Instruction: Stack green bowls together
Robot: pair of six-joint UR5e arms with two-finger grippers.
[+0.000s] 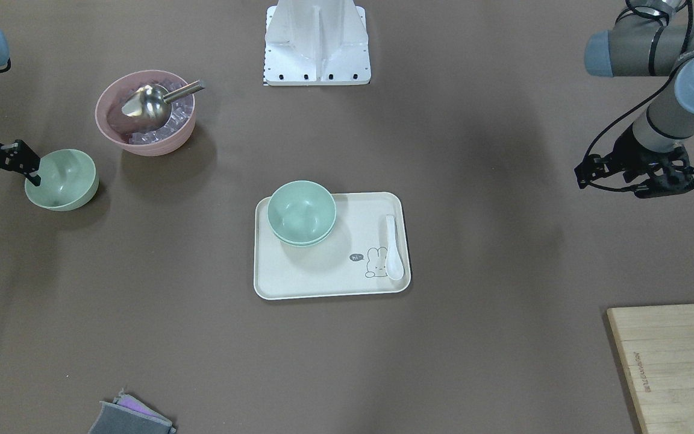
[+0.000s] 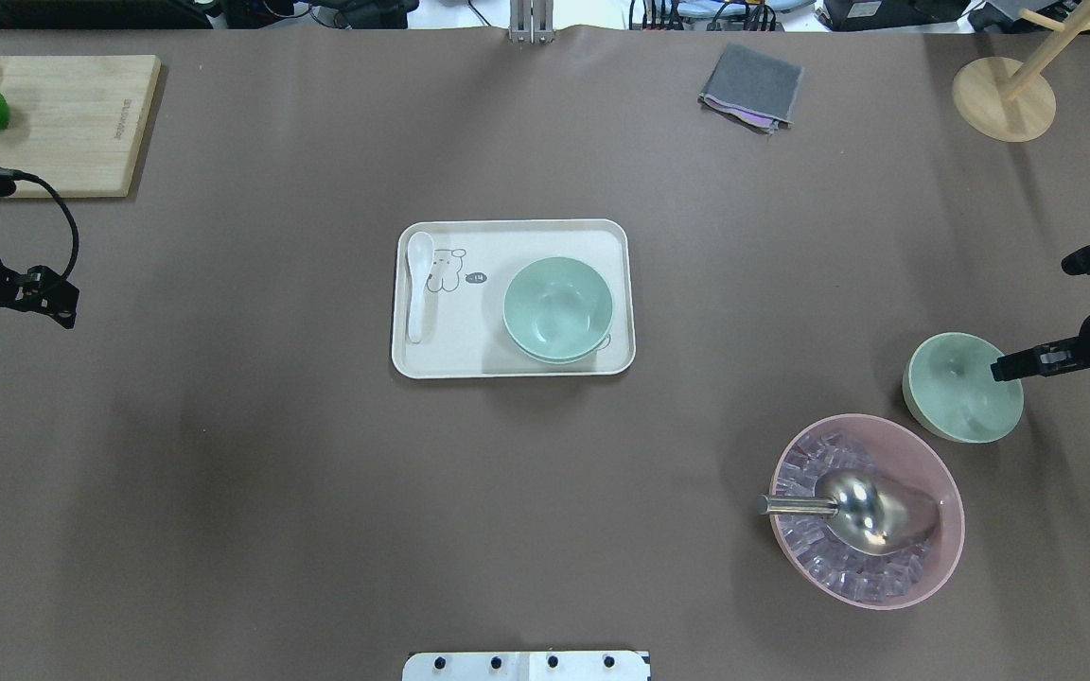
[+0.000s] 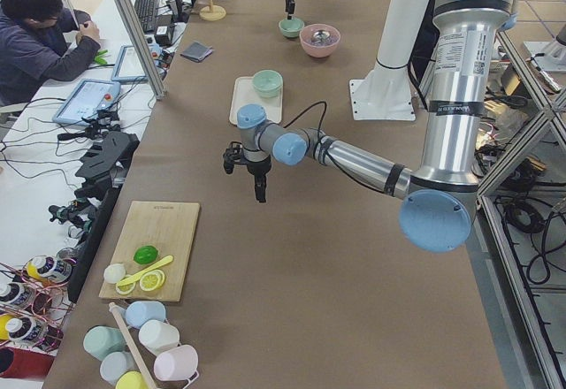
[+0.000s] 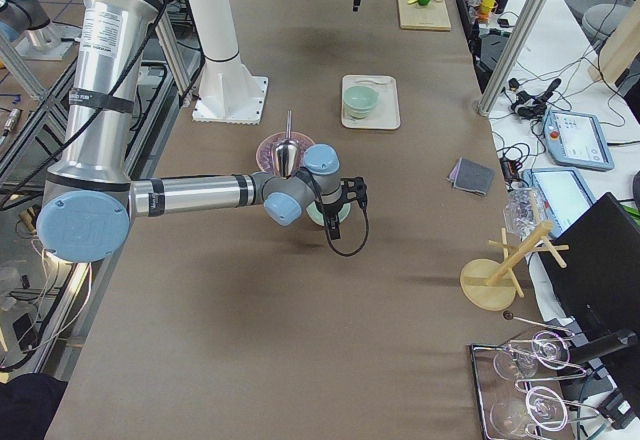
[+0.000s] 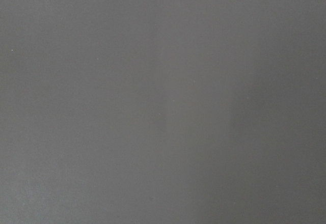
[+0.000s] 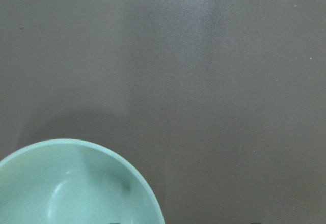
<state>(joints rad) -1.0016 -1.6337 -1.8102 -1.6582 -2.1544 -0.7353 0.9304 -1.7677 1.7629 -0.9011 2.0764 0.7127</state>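
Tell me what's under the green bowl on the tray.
A second green bowl sits nested under the top green bowl; only a sliver of its rim shows. Its inside and the tray surface below are covered.

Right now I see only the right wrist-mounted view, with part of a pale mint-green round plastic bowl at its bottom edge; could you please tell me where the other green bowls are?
Observer: The two other green bowls, of the same pale mint plastic, sit nested on the cream rectangular tray at mid-table.
Operator: Thank you. What stands near my bowl?
Observer: A larger pink bowl holding a metal scoop stands beside your lone green bowl, nearer the robot's base.
Operator: And how is the right gripper placed?
Observer: The right gripper hovers high beside that bowl's rim. Its jaws look open.
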